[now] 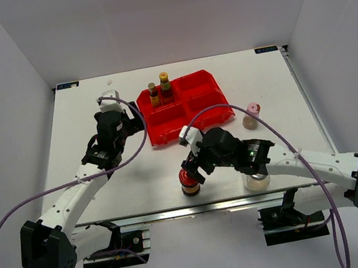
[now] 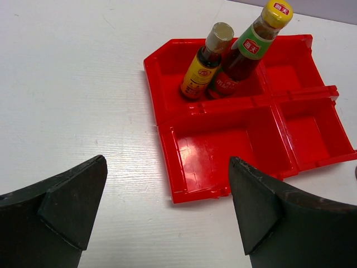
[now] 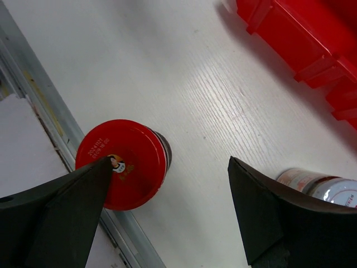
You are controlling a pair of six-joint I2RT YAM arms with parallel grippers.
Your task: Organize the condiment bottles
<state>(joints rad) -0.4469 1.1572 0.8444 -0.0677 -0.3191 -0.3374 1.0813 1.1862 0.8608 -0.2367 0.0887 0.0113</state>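
Observation:
Two slim dark sauce bottles stand in the back-left compartment of the red tray; they also show from above. My left gripper is open and empty over the table, just beside the tray's left side. A red-lidded dark jar stands by the table's near edge. My right gripper is open above it, its left fingertip over the lid. A silver-lidded jar shows partly behind the right finger. A pink-capped shaker stands right of the tray.
A pale jar stands at the near edge, partly under the right arm. The metal rail of the table's front edge runs right beside the red-lidded jar. White walls enclose the table on three sides.

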